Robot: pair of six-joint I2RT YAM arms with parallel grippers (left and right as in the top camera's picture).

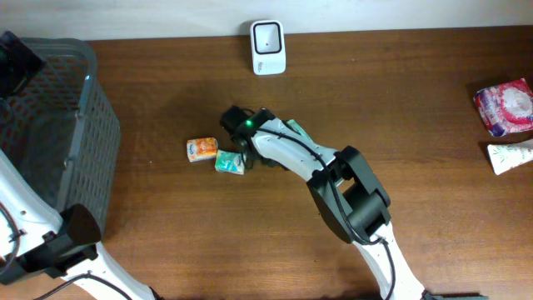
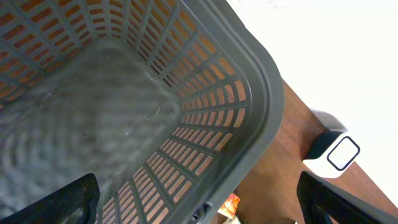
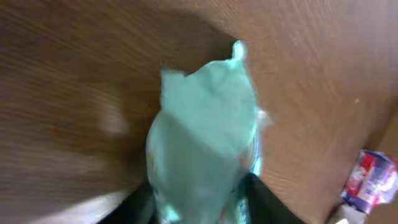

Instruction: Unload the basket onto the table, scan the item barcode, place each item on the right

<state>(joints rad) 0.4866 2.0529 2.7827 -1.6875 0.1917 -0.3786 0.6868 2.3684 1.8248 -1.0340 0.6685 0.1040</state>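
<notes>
Currently right fingers (image 3: 267,205) clamp the packet (image 3: 205,137), its long axis running straight out past them; left fingers (image 2: 68,202) apart.

A grey slatted basket (image 1: 87,107) fills the left edge of the wooden table (image 1: 166,242). A small orange packet (image 1: 201,149) lies left of centre. At the far right edge a pink-and-red packet (image 1: 505,107) sits above a white packet (image 1: 510,157), the two close but apart.
</notes>
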